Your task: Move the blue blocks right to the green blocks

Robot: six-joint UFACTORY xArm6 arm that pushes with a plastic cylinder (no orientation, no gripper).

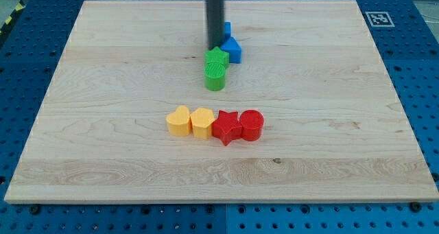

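Two blue blocks sit near the view's top centre: one point(232, 50) shows fully, the other point(227, 29) is partly hidden behind my rod. Two green blocks stand just below and left of them: an upper star-like one point(217, 59) touching the blue block, and a round one point(215, 77) below it. My tip point(215, 47) is at the upper edge of the upper green block, just left of the blue blocks.
A row of blocks lies in the middle of the wooden board point(103, 124): two yellow ones point(179, 121) point(202, 121), a red star point(226, 126) and a red cylinder point(252, 124). A tag point(376, 18) marks the board's top right corner.
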